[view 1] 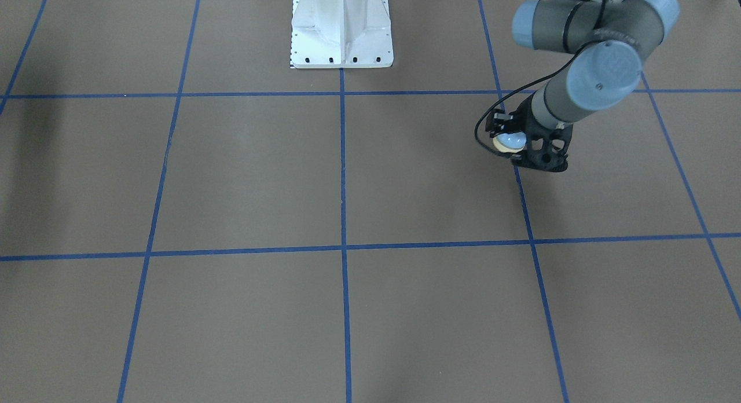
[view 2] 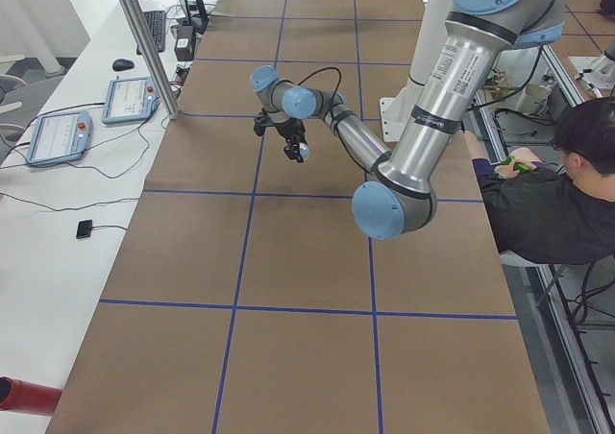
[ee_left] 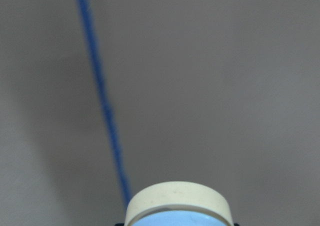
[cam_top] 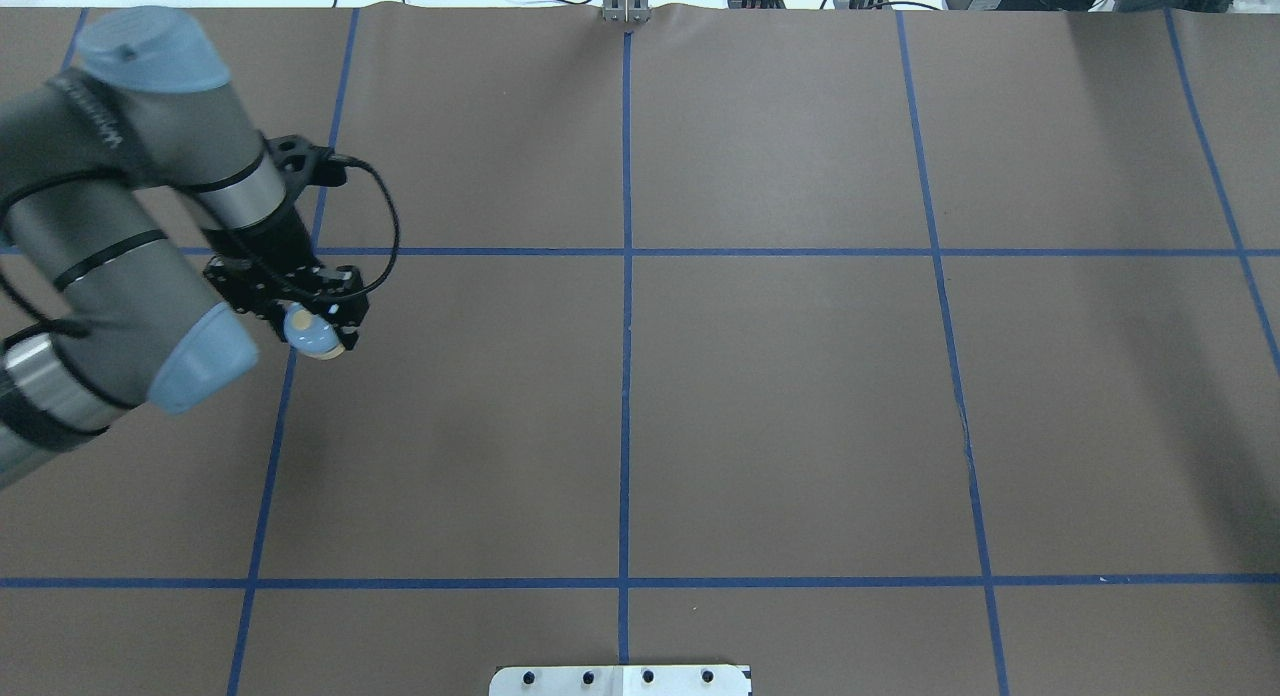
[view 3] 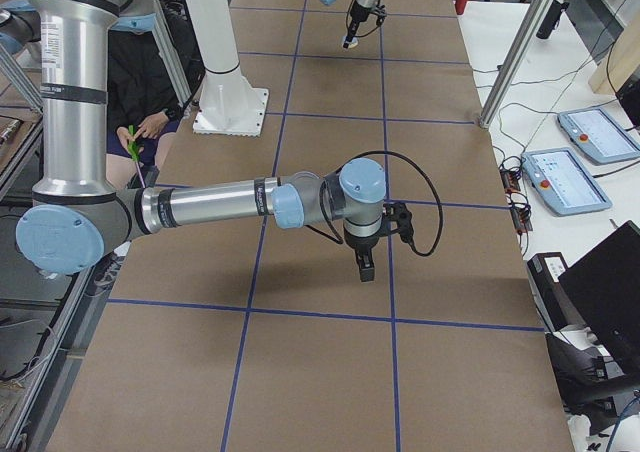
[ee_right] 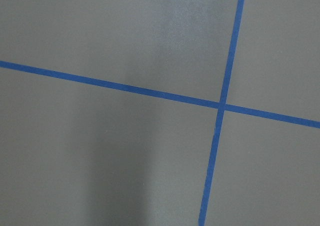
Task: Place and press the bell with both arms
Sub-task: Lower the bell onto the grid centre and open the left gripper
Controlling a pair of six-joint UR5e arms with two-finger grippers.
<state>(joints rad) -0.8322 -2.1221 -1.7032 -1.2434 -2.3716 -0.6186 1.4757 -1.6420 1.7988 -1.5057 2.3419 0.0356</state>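
Note:
My left gripper is shut on the bell, a small light-blue dome with a cream base, and holds it just above the brown table on the robot's left side. The pair also shows in the overhead view, with the gripper around the bell, and in the exterior left view. In the left wrist view the bell's cream base fills the bottom edge beside a blue tape line. My right gripper shows in the exterior right view, pointing down over the table. I cannot tell whether it is open or shut.
Blue tape lines divide the brown table cover into squares. The white bolted pedestal stands at the robot's edge. A seated person is beside the table. Control tablets and a metal post stand at the operators' side.

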